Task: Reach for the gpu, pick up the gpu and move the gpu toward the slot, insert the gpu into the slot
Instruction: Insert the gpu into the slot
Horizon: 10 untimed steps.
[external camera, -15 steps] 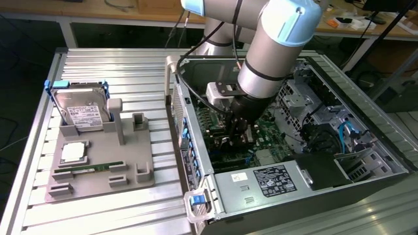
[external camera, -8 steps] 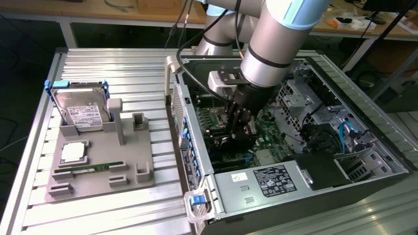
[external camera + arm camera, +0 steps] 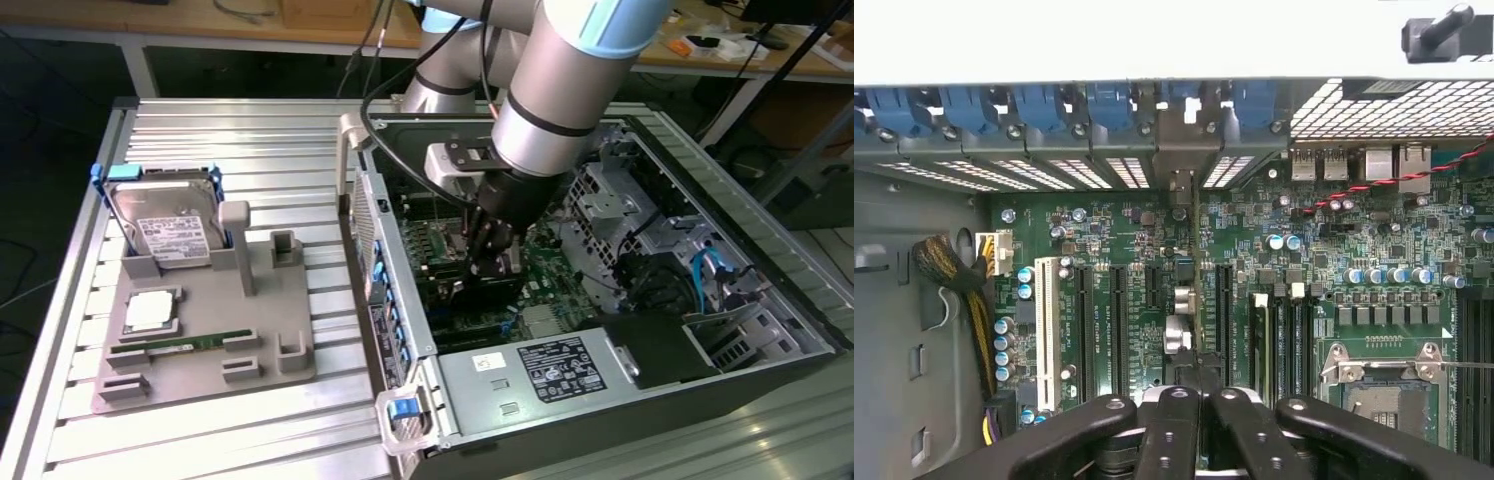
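Note:
My gripper [image 3: 491, 262] is down inside the open computer case [image 3: 534, 370], over the green motherboard [image 3: 1124, 215]. It is shut on the gpu [image 3: 483, 292], a thin black card standing on edge. In the wrist view the gpu [image 3: 1197, 250] appears edge-on as a thin line running from between my closed fingertips to its metal end bracket [image 3: 1182, 150] at the case's rear openings. My gripper [image 3: 1199, 385] holds the card's near end. The card stands between two long black connectors, and the blue slot is hidden beneath it. Whether the card is seated I cannot tell.
Black expansion connectors [image 3: 1119, 320], a white one [image 3: 1044, 330], memory sockets [image 3: 1294, 335] and the silver processor socket [image 3: 1384, 370] flank the card. Yellow-black cables [image 3: 959, 290] lie by the case wall. On the grey fixture outside sit a hard drive [image 3: 167, 225] and a green memory stick [image 3: 187, 345].

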Each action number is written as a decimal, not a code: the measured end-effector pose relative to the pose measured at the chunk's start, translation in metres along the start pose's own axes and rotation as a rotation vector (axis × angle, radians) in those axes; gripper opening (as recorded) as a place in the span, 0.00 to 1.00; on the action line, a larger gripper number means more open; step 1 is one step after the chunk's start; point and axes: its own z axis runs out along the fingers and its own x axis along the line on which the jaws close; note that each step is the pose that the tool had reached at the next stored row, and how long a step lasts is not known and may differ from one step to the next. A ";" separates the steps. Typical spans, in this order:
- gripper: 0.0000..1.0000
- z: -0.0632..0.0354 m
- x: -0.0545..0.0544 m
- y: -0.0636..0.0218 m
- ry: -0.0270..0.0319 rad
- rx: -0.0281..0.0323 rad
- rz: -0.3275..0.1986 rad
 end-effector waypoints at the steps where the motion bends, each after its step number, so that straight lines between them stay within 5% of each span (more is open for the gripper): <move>1: 0.11 0.0000 0.000 0.0000 0.0000 0.0000 0.000; 10: 0.11 -0.0090 0.000 0.0009 -0.0015 0.0036 0.000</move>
